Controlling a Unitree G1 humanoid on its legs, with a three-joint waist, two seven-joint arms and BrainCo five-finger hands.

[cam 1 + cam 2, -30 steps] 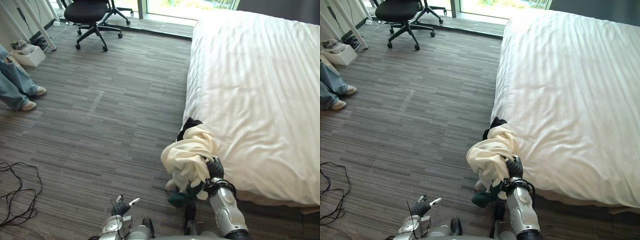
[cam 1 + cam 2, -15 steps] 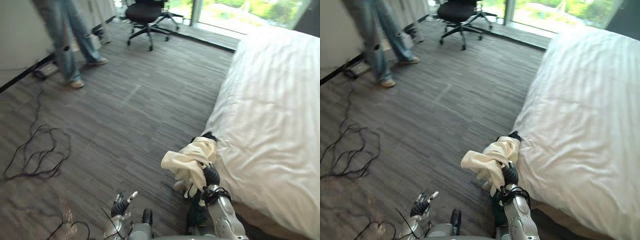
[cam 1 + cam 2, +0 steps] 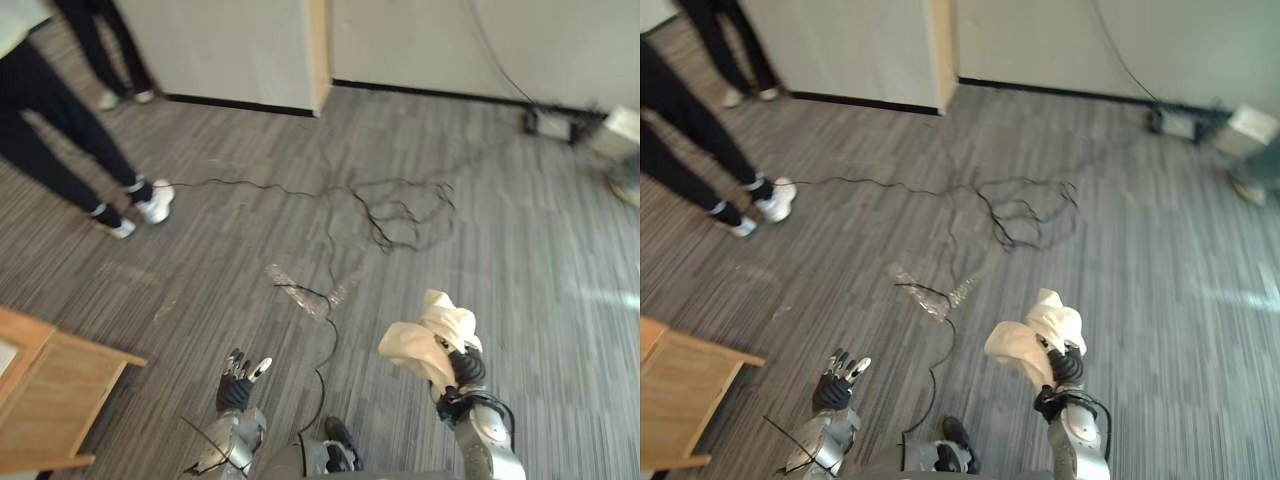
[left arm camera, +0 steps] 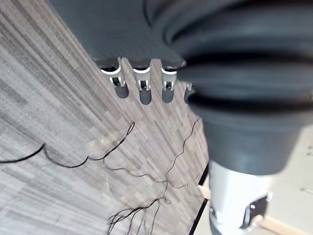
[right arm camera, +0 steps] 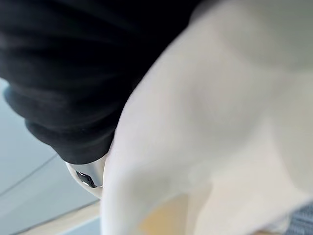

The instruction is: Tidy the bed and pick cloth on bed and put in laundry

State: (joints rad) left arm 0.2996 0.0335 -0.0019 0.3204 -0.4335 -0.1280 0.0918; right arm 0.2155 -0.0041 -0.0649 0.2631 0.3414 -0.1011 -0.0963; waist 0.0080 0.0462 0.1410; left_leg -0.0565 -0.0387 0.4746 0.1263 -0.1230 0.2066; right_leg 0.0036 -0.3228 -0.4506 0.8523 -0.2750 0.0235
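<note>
1. Cloth (image 3: 428, 335), a cream bundle, rides above the grey floor (image 3: 230, 260) at the lower right of the frame, draped over the right hand (image 3: 464, 367).
2. Bundle partly covers that hand, which grips it.
3. Left hand (image 3: 236, 388) hangs at the lower centre-left, relaxed open, carrying nothing.
4. A person's dark-trousered legs (image 3: 60, 150) stand at the upper left, and a wooden surface (image 3: 45, 400) juts in at the lower left.

Silver-grey forearms; dark ribbed covers over wrists; left hand (image 3: 238, 380) fingers (image 4: 145, 90) silver, dark-tipped.
</note>
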